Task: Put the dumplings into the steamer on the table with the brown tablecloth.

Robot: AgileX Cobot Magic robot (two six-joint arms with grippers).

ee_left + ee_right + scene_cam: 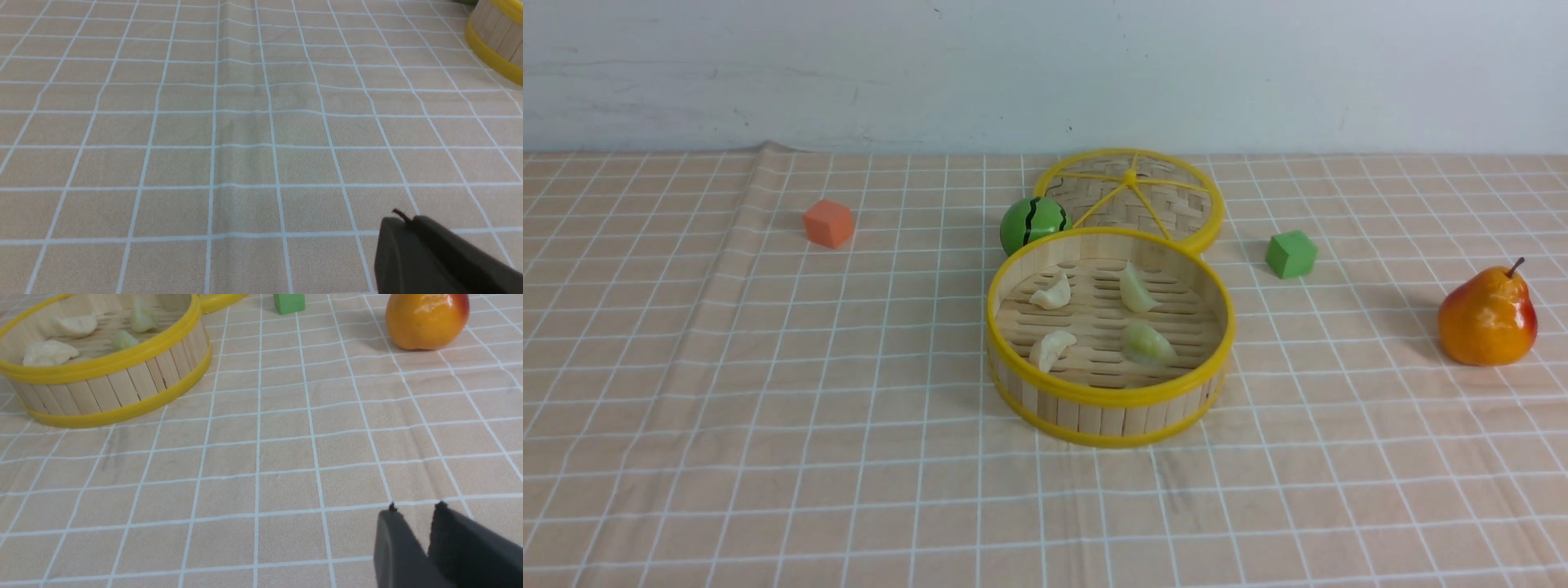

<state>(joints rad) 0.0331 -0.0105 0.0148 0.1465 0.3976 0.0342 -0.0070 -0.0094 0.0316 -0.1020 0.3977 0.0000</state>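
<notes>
All four dumplings (1054, 292) sit inside the steamer (1111, 398), mid counter (686, 408) on the brown tablecloth (768, 506). Woven lid (1131, 196) leans behind it, touching the rim; striped green ball (1033, 223) just beside both. Orange cube (829, 223) far left, green cube (1290, 254) right, pear (1488, 318) further right. Left gripper (402, 222) jaws closed, empty; right gripper (414, 510) jaws slightly apart, empty, both over bare cloth.
</notes>
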